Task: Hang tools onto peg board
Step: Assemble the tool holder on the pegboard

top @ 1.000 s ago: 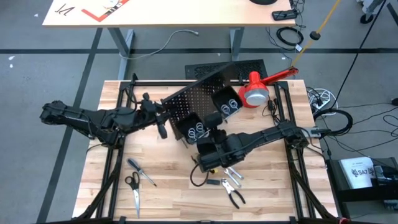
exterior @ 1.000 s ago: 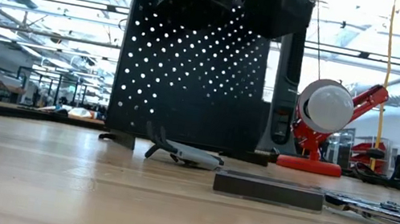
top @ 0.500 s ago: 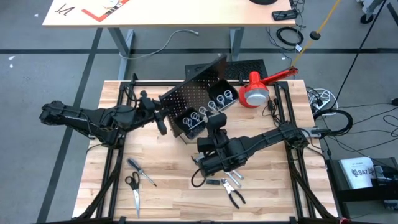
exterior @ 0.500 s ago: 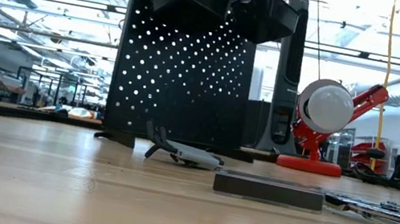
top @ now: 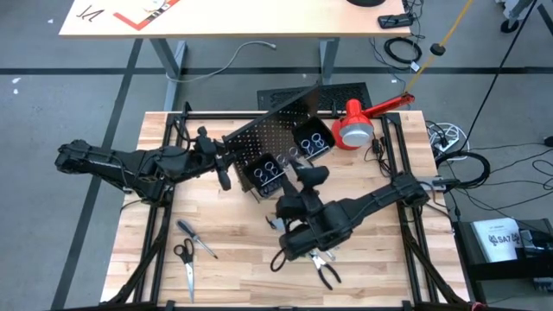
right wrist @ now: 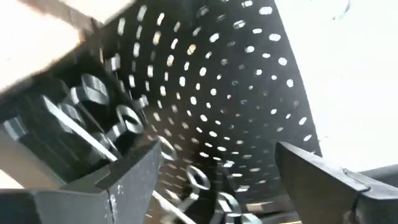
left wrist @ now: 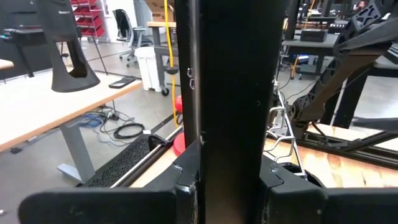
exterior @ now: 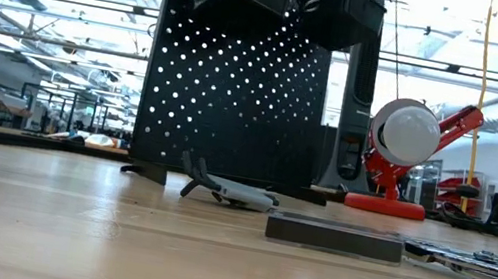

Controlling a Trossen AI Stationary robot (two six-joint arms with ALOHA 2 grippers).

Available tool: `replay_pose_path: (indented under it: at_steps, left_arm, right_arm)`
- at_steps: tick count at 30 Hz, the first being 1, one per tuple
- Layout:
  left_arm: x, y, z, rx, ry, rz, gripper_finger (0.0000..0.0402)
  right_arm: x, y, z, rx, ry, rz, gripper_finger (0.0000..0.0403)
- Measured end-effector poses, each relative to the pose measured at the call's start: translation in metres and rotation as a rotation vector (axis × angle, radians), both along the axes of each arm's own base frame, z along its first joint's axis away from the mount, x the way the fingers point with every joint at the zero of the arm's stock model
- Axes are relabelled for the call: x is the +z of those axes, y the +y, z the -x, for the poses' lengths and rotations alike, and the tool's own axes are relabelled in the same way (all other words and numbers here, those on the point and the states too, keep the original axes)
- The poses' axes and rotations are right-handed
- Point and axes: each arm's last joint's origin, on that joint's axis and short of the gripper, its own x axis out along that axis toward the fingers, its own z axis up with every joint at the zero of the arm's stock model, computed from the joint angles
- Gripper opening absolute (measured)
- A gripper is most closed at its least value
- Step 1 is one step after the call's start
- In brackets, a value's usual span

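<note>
Holding the peg board (top: 275, 138) by its nine o'clock edge, the left gripper (top: 223, 164) keeps it clamped and has tipped it nearly upright. The right gripper (top: 304, 180), fingers spread and empty, has risen, so hanging can begin; scissors (top: 184, 259) wait at seven o'clock

The peg board (top: 275, 138) stands at the far middle of the table (top: 225, 281), the lamp (top: 356, 128) to its right. Scissors (top: 185, 263) and screwdriver (top: 197, 238) lie near left; pliers (top: 327, 273) lie near, right of centre.
</note>
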Motion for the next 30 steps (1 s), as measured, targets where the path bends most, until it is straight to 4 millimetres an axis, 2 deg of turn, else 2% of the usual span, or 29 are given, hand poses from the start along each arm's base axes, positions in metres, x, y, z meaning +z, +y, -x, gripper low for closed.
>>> replay_pose_path:
  at_steps: [3,6,12,17,21,30]
  left_arm:
    - [0.000,0.000,0.000,0.000,-0.001,0.000,0.0069]
    - [0.000,0.000,0.000,-0.001,0.001,-0.006,0.0069]
    - [0.000,0.000,0.000,-0.005,0.004,-0.020,0.0069]
    - [0.000,0.000,-0.001,-0.006,0.003,-0.027,0.0069]
    - [0.000,0.000,-0.001,-0.007,0.005,-0.031,0.0069]
    - [0.000,0.000,-0.001,-0.006,0.005,-0.032,0.0069]
  right_arm:
    - [0.008,0.002,0.005,-0.001,-0.173,-0.186,0.0314]
    - [0.010,-0.005,0.006,-0.031,-0.269,-0.396,0.0306]
    - [0.005,-0.025,-0.004,-0.087,-0.264,-0.579,0.0238]
    - [0.006,-0.045,-0.015,-0.115,-0.291,-0.626,0.0167]
    - [0.004,-0.060,-0.020,-0.134,-0.268,-0.689,0.0133]
    - [0.004,-0.068,-0.022,-0.151,-0.265,-0.701,0.0140]
